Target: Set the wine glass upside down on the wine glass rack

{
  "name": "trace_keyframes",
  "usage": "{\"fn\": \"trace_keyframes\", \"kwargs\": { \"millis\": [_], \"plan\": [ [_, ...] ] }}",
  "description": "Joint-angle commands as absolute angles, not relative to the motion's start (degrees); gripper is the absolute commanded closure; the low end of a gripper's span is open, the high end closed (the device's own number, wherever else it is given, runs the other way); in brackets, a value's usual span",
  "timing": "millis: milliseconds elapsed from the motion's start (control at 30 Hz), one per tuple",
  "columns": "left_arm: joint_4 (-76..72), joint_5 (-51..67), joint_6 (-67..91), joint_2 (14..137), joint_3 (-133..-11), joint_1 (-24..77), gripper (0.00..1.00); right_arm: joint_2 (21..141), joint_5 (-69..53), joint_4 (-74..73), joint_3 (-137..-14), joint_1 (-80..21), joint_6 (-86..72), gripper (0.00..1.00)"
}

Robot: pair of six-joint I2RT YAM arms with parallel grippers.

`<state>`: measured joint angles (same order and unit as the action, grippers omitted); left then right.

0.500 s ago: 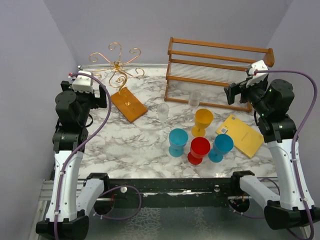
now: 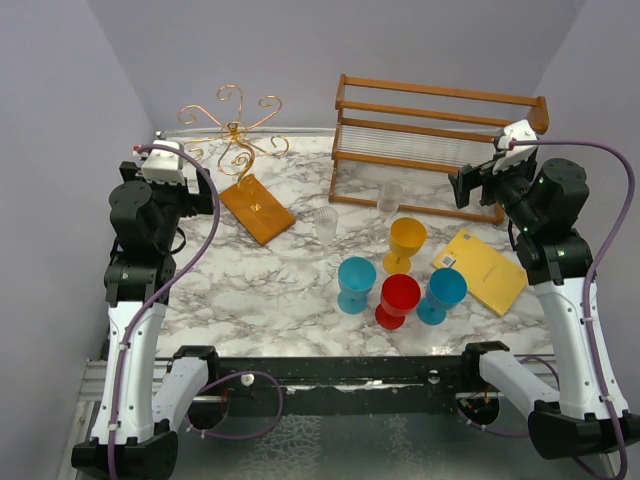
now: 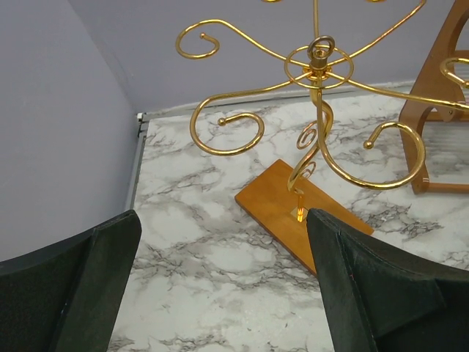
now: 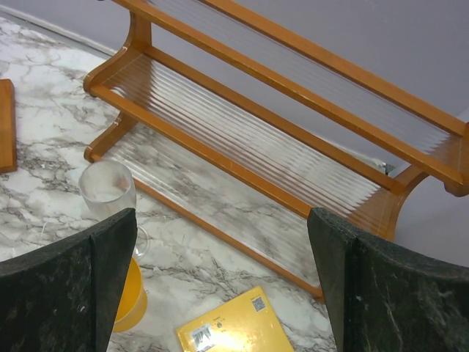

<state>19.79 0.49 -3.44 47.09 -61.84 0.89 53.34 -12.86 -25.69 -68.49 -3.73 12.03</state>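
Change: nothing has visibly moved in the last half second; task apparently not begun.
Wine glass rack [image 2: 235, 135]: 11 o'clock on table [image 2: 250, 290], nothing hung.
Left gripper [image 3: 223, 293]: spread, empty, facing rack.
Right gripper [image 4: 220, 293]: spread, empty.
Wine glass [image 2: 326, 225]: upright, centre, 4 o'clock of rack.

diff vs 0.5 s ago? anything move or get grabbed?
Nothing visibly changed. Left gripper and right gripper are both open and empty; the wine glass rack, clear glasses and coloured cups sit where they were.
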Motion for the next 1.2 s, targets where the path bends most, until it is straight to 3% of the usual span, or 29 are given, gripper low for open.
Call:
{"fn": "trace_keyframes", "kwargs": {
  "millis": [0,567,1033,1167],
  "plan": [
    [19.3,-1.0,-1.9,46.7,-65.2,1.1,0.01,54.0,-13.1,-24.5,-69.0,-3.5,12.4,0.0],
    [20.5,11.8,-1.9,56.6,-75.2,1.1,0.01,63.1,-45.5,-26.5,-70.4,-3.5,26.7,0.01],
    [22.1,22.2,-10.5,75.6,-91.2,1.1,0.05,61.7,-52.0,-25.7,-66.9,-3.5,26.5,0.0],
    [22.1,25.7,-11.8,79.8,-93.2,1.1,0.17,62.8,-51.6,-26.0,-66.5,-3.5,27.0,0.0]
  ]
}}
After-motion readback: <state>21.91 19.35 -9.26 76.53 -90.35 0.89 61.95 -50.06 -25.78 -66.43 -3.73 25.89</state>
